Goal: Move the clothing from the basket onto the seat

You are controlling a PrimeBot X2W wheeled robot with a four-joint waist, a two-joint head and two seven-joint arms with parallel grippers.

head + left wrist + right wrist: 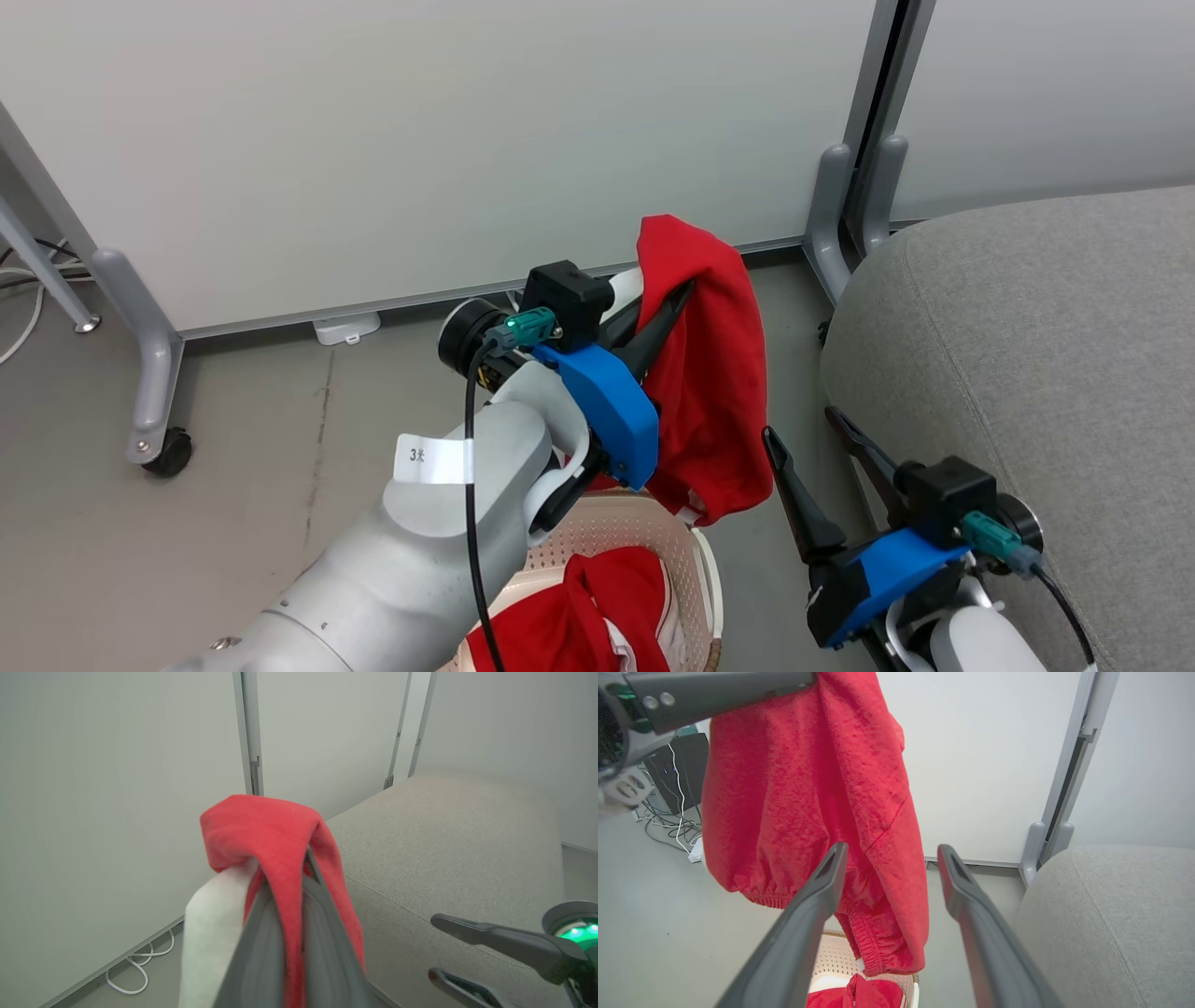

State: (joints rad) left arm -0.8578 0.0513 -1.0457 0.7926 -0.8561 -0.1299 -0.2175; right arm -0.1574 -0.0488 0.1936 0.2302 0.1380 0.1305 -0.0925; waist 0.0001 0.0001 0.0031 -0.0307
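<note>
grey floor point(233, 523): basket point(653, 527) half hidden behind left arm point(448, 532), lower garment point(607, 597) cut off; left end effector point(686, 289) clamped on hanging garment point(719, 392), right end effector point(799, 423) apart.

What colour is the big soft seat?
The seat is plain light grey fabric; the left wrist view shows it best.

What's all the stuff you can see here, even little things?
held garment: one, red, hanging from the left gripper above the basket.
second garment: one, red with white trim, lying in the basket.
basket: one, cream, on the floor beside the seat.
seat: one, grey, on the right.
wall panels: two, whitish, behind.
caster wheel: one, black, floor at left.
cables: a few, white, floor at far left.
left gripper: one, dark fingers, shut on the held garment.
right gripper: one, dark fingers, open, empty, beside the seat.
</note>
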